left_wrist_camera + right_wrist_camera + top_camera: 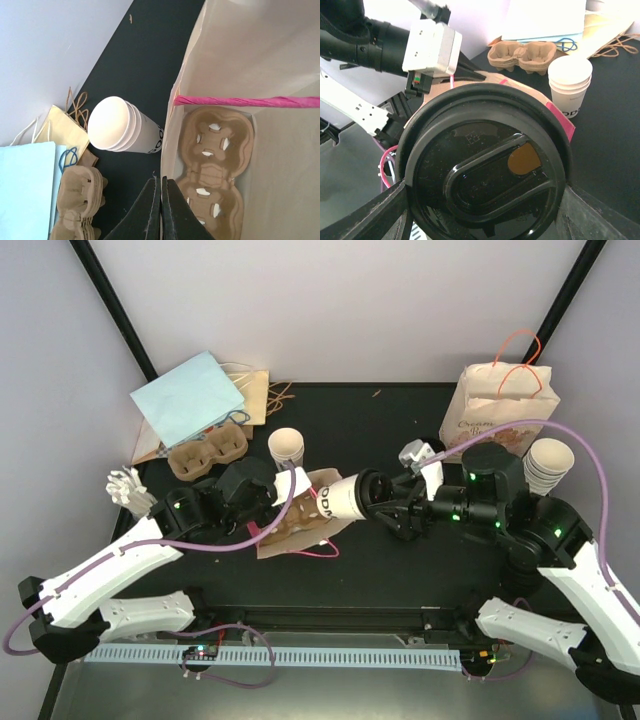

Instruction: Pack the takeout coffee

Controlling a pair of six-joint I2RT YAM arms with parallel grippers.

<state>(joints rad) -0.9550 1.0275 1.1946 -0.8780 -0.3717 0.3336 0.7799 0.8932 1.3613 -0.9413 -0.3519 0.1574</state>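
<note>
**Coffee cup held at the open bag**

A brown paper bag with pink string handles (296, 528) stands upright on the black bench (400, 430). Its mouth is open. Inside it lies a brown cardboard cup tray with two holes (215, 170), flat on the bag's bottom.

The left claw (161, 187) is pinched tight on the edge of the bag's mouth. The right claw (385, 502) is wide and grips a white paper coffee cup with a black lid (342, 498). The cup lies sideways, with its bottom toward the bag and its lid toward the right arm. I cannot tell if the bottom is inside the bag.

A short stack of white paper cups (286, 448) stands just behind the bag. A pile of brown cup trays (207, 452) sits to its left, near a light blue paper bag (188, 398).

At the far right stands a brown paper bag with orange handles (505, 405). What is in it is hidden. A taller stack of white cups (550, 465) stands beside it.

In the right wrist view the lid hides the cup's body. The black letters on the cup are partly hidden. Some small white things (128, 487) at the bench's left edge are too small to make out.
</note>
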